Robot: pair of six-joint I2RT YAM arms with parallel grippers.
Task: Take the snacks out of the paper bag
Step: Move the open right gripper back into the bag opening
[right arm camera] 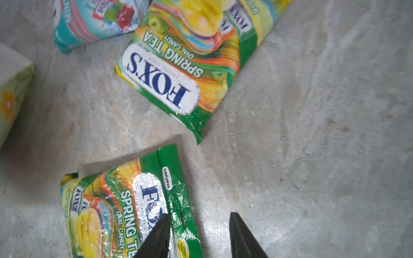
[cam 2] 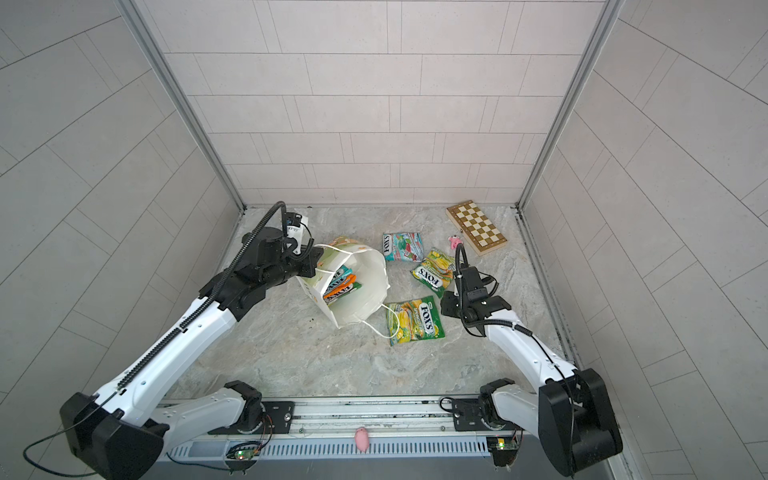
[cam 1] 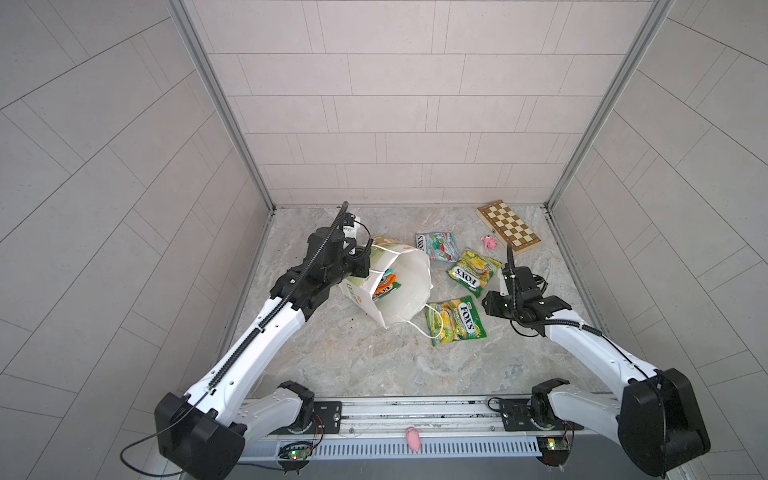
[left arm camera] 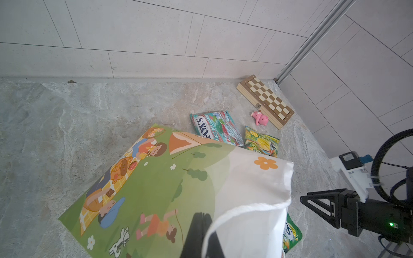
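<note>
**Halfway done, and the bag looks like the weak spot**

The paper bag point(cam 1: 415, 270) lies tipped over on the surface. The left gripper point(cam 1: 360, 266) is pinched shut on its thin wall, so a slip or a tear seems possible.

Three packets point(cam 1: 384, 286) sit inside. A teal packet point(cam 1: 435, 246) and two yellow-green ones point(cam 1: 473, 272) point(cam 1: 455, 321) lie just outside the mouth.

The right gripper point(right arm camera: 199, 214) hangs half-wide over the nearer one, clamping nothing. The cord handle point(cam 1: 439, 328) loops across that packet, so reaching back in could snag it, I'd guess.
</note>
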